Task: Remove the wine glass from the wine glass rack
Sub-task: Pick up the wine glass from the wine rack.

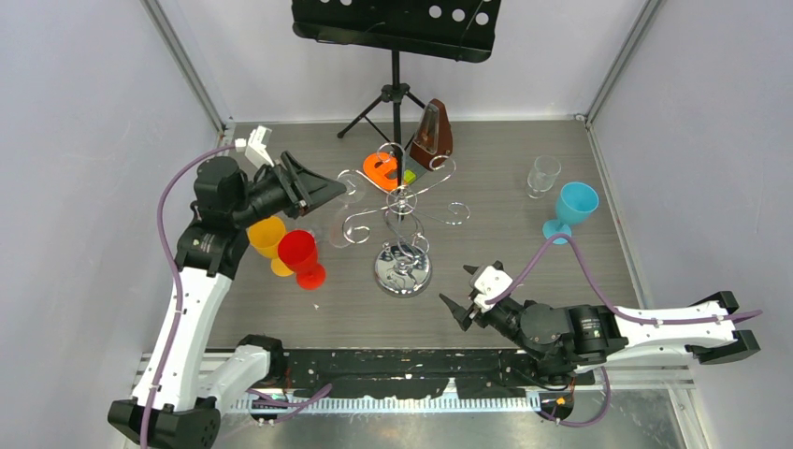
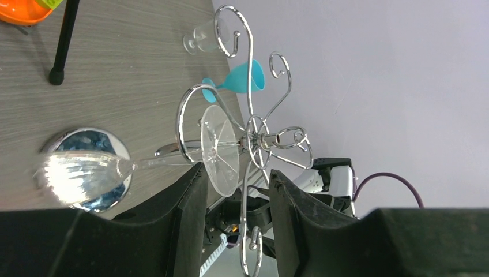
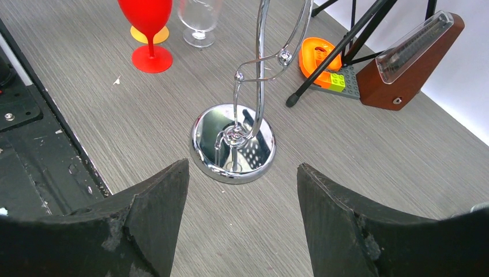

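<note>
The chrome wine glass rack (image 1: 404, 201) stands mid-table on its round mirror base (image 1: 402, 271). A clear wine glass (image 1: 340, 227) hangs upside down from a scroll arm on the rack's left side. In the left wrist view its foot disc (image 2: 219, 149) sits just ahead of my fingertips and its bowl (image 2: 81, 176) points toward the table. My left gripper (image 1: 329, 192) (image 2: 236, 171) is open at the glass's foot, holding nothing. My right gripper (image 1: 465, 304) (image 3: 242, 167) is open and empty, well above the table just in front and to the right of the rack base (image 3: 202, 151).
A red glass (image 1: 301, 257) and an orange glass (image 1: 267, 238) stand under the left arm. A teal glass (image 1: 570, 210) and a small clear glass (image 1: 542, 175) stand at the right. A metronome (image 1: 434, 133), an orange toy (image 1: 382, 168) and a black music stand (image 1: 395, 94) are behind the rack.
</note>
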